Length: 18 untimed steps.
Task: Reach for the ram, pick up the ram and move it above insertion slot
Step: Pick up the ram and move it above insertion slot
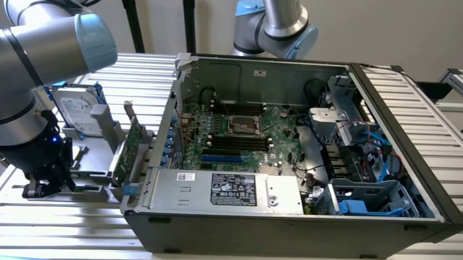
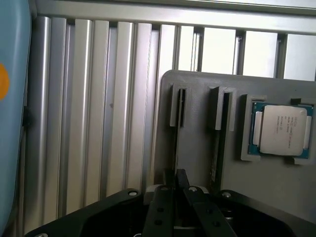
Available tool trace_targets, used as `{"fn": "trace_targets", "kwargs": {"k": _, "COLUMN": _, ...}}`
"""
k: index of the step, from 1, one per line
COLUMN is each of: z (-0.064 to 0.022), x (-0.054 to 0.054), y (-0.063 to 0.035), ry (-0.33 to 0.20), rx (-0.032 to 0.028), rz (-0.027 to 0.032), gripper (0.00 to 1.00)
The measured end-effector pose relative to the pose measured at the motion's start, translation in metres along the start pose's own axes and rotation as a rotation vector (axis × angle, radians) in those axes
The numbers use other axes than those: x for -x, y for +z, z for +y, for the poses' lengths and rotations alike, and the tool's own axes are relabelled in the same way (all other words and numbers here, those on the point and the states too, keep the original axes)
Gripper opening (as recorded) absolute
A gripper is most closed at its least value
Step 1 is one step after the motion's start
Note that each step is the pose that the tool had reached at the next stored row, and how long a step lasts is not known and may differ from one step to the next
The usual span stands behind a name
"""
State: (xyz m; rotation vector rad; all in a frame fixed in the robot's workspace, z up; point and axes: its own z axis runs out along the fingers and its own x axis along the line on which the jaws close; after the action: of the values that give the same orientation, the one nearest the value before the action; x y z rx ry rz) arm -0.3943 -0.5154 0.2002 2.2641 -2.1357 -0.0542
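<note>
- ram (image 2: pixel 176 133): on the wrist view it stands edge-on as a thin dark strip, seated in a slot of the grey holder (image 2: pixel 197 158) and not lifted out.
- My jaws are closed down narrow on the ram's near end, one on each side of the stick. It's a grip, with the stick in its slot.
- A second thin stick (image 2: pixel 220 138) stands in the neighbouring holder slot, just beside the ram and apart from my jaws.
- A CPU (image 2: pixel 282 129) lies flat in a recess of the same holder, beyond that second stick.
- The holder sits on the ribbed aluminium worktop (image 2: pixel 98 123).
- Exterior view: my arm (image 1: pixel 36 70) comes down at about 8 o'clock of the frame, with the jaws low over the holder.
- The holder is at 9 o'clock of the open PC case (image 1: pixel 289 222).
- A taller expansion card (image 1: pixel 134 149) stands between holder and case. A hard drive (image 1: pixel 76 111) is upright at about 12 o'clock of my jaws.
- The black insertion slots (image 1: pixel 239 142) on the motherboard (image 1: pixel 278 127) are inside the case, well apart from the ram, at roughly 3 o'clock of it.
- A second arm (image 1: pixel 278 24) is behind the case at 12 o'clock.
</note>
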Motion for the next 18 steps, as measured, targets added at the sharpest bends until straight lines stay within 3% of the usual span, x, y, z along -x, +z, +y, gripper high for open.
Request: {"fn": "trace_targets", "kwargs": {"k": 18, "z": -0.0036, "x": 0.0, "y": -0.0016, "ry": 0.022, "rx": -0.0003, "rz": -0.0011, "gripper": 0.13}}
